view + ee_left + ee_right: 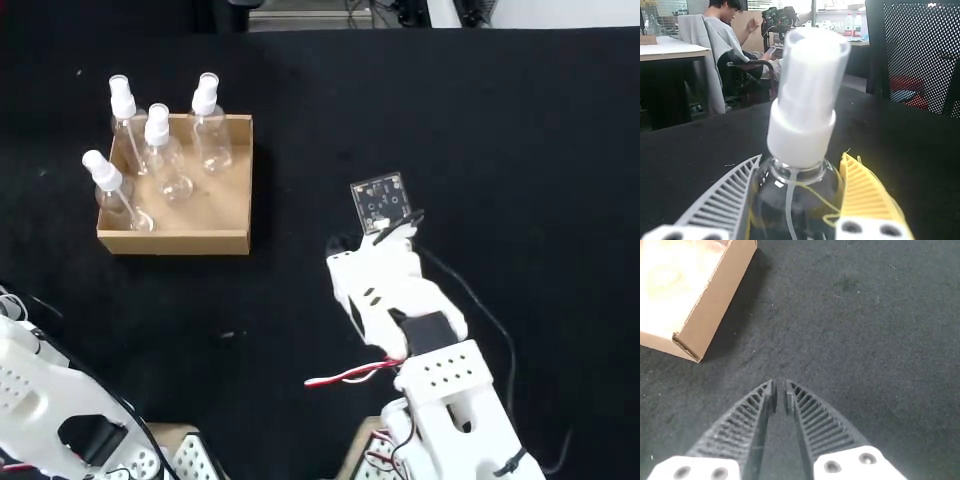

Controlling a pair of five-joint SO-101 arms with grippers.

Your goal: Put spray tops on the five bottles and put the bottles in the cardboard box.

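Observation:
The cardboard box (175, 242) stands at the far left of the black table, and several clear bottles (165, 160) with white spray tops stand upright inside it. My left gripper (802, 158) is shut on another clear bottle (795, 195) that carries a white spray top (807, 90). The grey and yellow fingers press on the bottle's shoulders. The left arm (40, 400) sits at the near left corner. My right gripper (780, 390) is shut on nothing, low over the cloth, and a corner of the box (705, 315) lies well to the left of it. The right arm (400, 310) stands at mid table.
Black cloth (500, 150) covers the whole table. The box's near right corner (248, 245) lies well to the left of the right arm's wrist. Red and white cables (345, 377) hang from the right arm. The arm bases (190, 455) sit at the near edge.

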